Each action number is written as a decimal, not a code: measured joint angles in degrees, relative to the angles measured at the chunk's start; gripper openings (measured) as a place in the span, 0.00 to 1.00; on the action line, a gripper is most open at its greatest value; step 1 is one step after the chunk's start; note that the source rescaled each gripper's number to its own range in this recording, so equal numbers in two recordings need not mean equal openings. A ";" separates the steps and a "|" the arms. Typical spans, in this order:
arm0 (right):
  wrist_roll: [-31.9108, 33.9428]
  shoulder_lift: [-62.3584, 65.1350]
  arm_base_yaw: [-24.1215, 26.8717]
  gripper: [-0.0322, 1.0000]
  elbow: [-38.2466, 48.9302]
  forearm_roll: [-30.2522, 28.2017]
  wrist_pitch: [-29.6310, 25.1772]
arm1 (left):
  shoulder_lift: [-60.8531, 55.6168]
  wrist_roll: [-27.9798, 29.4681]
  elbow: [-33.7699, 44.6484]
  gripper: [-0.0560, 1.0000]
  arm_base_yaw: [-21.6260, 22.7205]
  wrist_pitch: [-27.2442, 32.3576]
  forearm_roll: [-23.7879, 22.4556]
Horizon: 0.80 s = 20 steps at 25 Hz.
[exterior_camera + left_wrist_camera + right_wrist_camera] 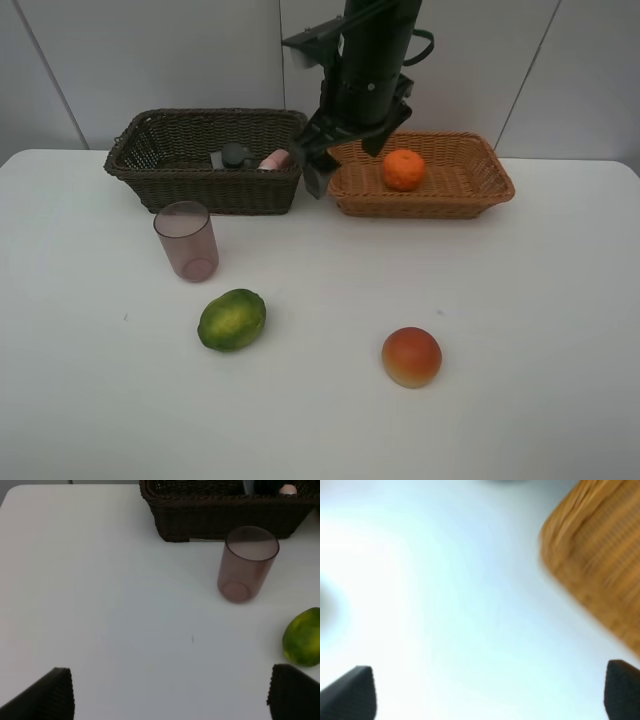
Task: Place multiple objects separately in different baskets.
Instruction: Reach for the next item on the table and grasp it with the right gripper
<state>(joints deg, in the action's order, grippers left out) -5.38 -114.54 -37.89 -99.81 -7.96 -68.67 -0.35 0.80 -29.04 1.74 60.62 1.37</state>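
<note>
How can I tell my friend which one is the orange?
Look at the white table, then at the light tan basket at its back right. The orange lies inside it, alone; the green fruit and red-orange fruit sit on the bare table.

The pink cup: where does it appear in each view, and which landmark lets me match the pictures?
Exterior high: the pink cup stands upright in front of the dark basket, left of centre.
Left wrist: the pink cup, between the dark basket and the green fruit.
Right wrist: not in it.
Shared landmark: the dark basket, in both views with the cup.
</note>
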 joint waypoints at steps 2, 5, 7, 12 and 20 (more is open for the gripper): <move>-1.15 3.56 0.00 0.98 6.97 0.00 3.00 | 0.00 0.00 0.00 1.00 0.00 0.00 0.00; -1.67 8.60 0.00 0.98 16.42 0.00 8.85 | 0.00 0.00 0.00 1.00 0.00 0.00 0.00; -1.74 11.51 0.00 0.98 21.58 0.11 10.07 | 0.00 0.00 0.00 1.00 0.00 0.00 0.00; -5.37 15.60 0.00 0.98 31.57 1.44 10.79 | 0.00 0.00 0.00 1.00 0.00 0.00 0.00; -9.15 17.08 -0.05 0.98 39.84 1.74 18.54 | 0.00 0.00 0.00 1.00 0.00 0.00 0.00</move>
<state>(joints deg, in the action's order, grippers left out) -14.53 -97.46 -37.94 -59.97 -6.22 -50.13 -0.35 0.80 -29.04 1.74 60.62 1.37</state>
